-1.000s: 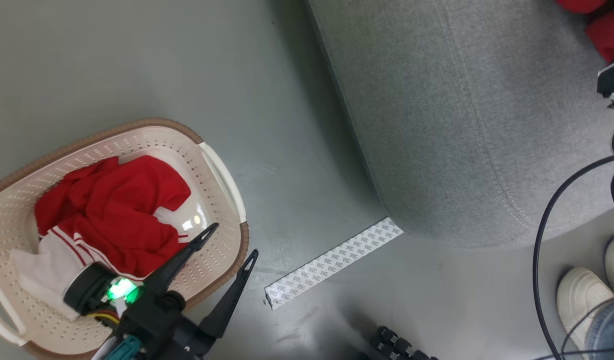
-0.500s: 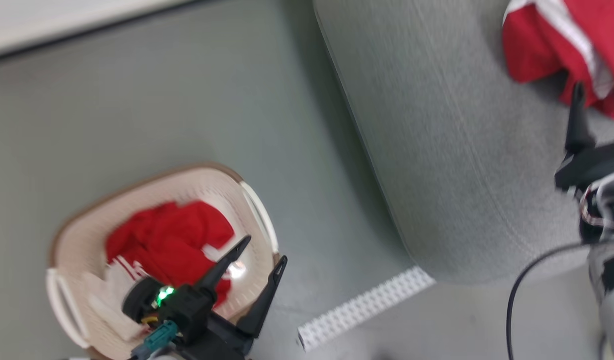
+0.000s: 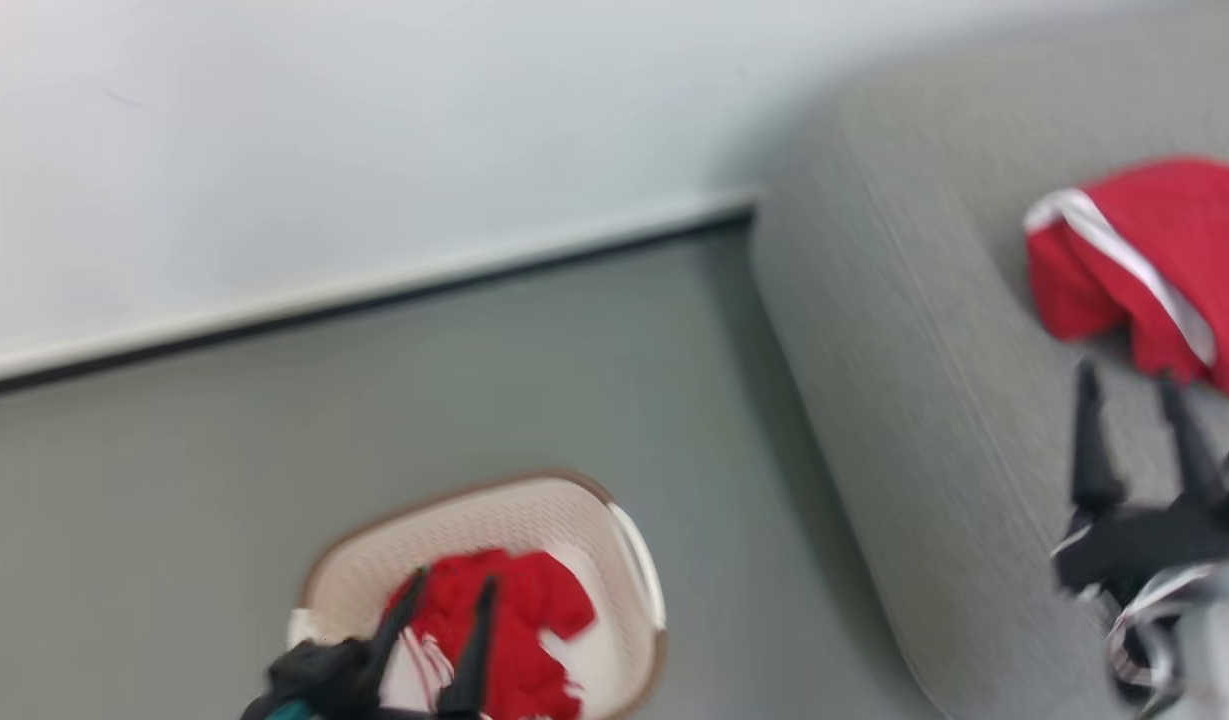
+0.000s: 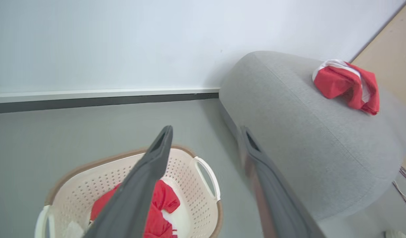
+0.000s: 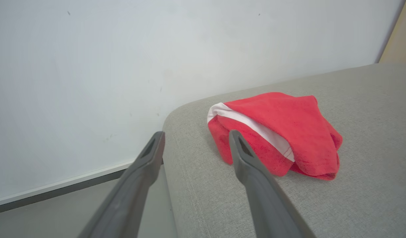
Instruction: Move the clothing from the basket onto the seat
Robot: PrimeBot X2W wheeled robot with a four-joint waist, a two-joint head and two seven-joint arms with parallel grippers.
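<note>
Meeting a white wall (image 4: 123,39), grey floor (image 4: 74,132) bears basket (image 4: 186,185) and seat (image 4: 305,138).

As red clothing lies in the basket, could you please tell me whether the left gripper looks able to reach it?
Probably yes: the left gripper hangs open over the basket, and the red clothing lies uncovered inside, with nothing between them.

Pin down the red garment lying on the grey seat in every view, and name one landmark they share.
Head view: upper right, the red garment lies on the seat, just beyond the open right tool.
Left wrist view: upper right, on the seat's top.
Right wrist view: centre right, just past the tool's fingertips.
Shared landmark: the white baseboard running into the seat's end, left of the garment in each.
</note>
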